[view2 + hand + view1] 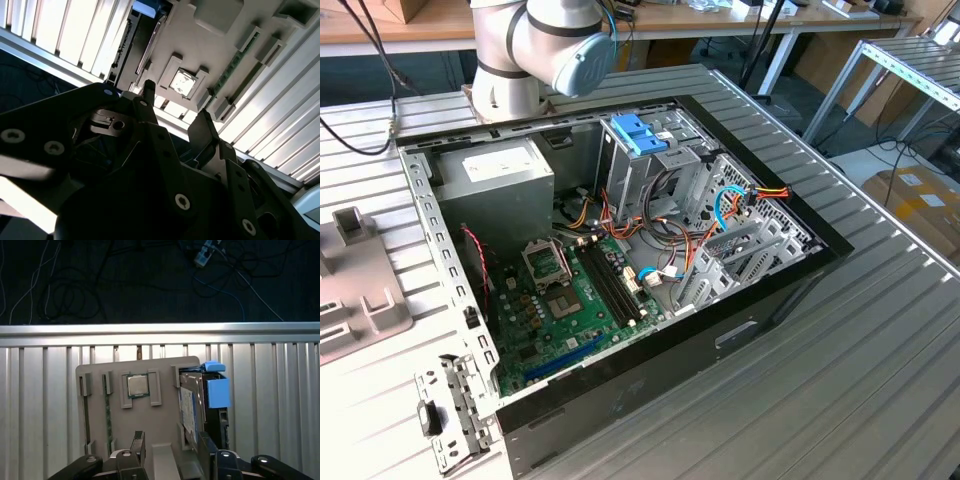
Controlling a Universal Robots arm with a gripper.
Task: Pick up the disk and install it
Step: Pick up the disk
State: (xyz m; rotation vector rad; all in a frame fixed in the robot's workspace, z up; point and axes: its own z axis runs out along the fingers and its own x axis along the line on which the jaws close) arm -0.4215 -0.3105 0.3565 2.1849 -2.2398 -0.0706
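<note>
The claw (171,441) is hovering over a grey parts tray (160,425), its fingers spread apart and gripping nothing. The disk (191,407) is standing on edge in a slot along one side of the tray, with its light-blue carrier (218,391) jutting past the tray's border. One finger (205,450) is hanging just beside the disk. A processor chip (137,385) is sitting in a square pocket of the tray, and a memory stick (107,415) is lying in a narrow slot near it. In the exterior view, an open computer case (650,390) is lying on the slatted counter (880,330), to the exterior view's right of the tray.
</note>
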